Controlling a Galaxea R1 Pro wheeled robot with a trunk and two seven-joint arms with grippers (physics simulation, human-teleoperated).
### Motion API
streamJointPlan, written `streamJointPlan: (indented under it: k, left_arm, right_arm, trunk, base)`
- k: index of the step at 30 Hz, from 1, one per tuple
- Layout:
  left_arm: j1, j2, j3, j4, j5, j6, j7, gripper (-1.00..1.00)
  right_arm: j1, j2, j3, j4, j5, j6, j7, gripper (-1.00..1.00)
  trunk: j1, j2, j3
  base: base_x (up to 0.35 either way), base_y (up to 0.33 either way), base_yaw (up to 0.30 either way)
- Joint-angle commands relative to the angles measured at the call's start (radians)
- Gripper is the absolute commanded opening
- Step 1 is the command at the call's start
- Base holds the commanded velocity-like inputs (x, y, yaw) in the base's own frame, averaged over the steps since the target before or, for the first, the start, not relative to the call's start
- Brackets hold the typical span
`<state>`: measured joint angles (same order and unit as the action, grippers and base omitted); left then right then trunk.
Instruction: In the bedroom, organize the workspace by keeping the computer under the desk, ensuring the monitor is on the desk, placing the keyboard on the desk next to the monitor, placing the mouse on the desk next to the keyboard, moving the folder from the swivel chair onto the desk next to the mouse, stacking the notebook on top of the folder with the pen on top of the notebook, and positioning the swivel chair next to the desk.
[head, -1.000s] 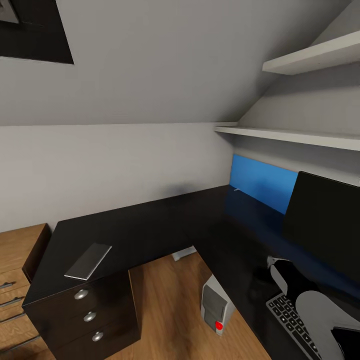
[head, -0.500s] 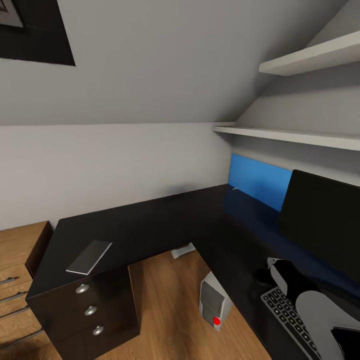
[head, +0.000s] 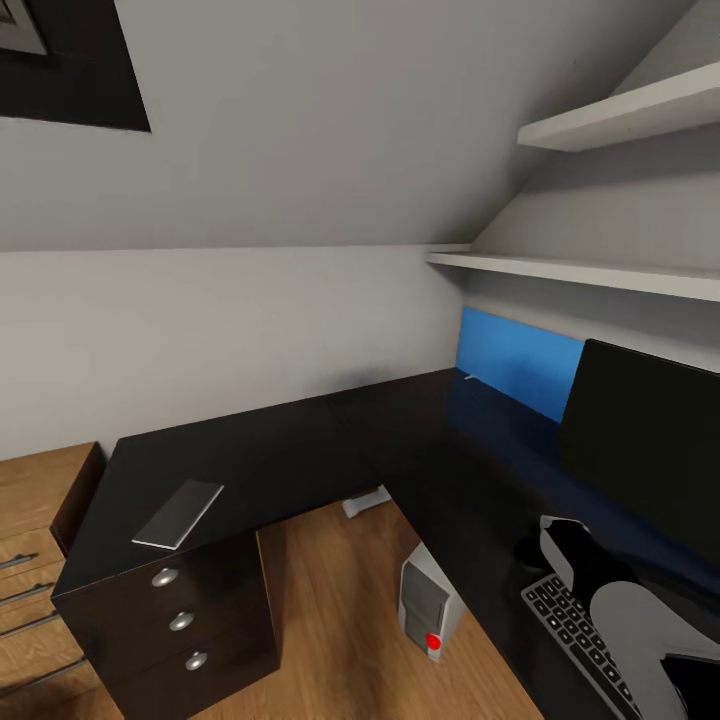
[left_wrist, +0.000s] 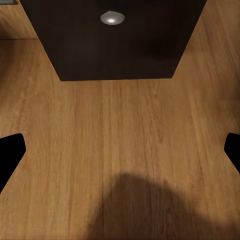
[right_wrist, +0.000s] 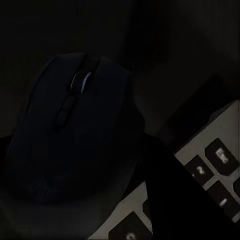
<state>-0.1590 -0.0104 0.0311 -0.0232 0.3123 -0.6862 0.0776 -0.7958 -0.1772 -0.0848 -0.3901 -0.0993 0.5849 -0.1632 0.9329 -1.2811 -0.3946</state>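
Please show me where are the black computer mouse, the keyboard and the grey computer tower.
Black computer mouse (right_wrist: 70, 135): right wrist view, on its rounded back.
Keyboard with dark keys (head: 572, 628): head view, on the key rows.
Grey computer tower (head: 424, 603): head view, on its front panel.

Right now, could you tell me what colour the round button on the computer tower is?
Red, on the grey computer tower under the desk; head view.

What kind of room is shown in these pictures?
Probably a home office corner under a sloped ceiling: a black L-shaped desk, a black flat monitor, a grey keyboard and white wall shelves.
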Motion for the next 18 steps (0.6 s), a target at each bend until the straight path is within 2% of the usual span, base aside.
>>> streamJointPlan:
  k: [1,18]
  left_arm:
    - [-0.001,0.0,0.003,0.0,-0.005,-0.003,0.006,1.0]
    - [-0.001,0.0,0.003,0.0,-0.005,-0.003,0.005,1.0]
  right_arm:
    - [0.0,0.0,-0.001,-0.001,-0.014,0.003,-0.01,-1.0]
    - [0.0,0.001,-0.001,-0.002,-0.016,0.0,-0.01,-1.0]
  trunk:
    - [0.0,-0.001,-0.001]
    - [0.0,-0.001,-0.001]
  base:
    - [0.0,0.0,0.0]
    - [0.001,0.0,0.0]
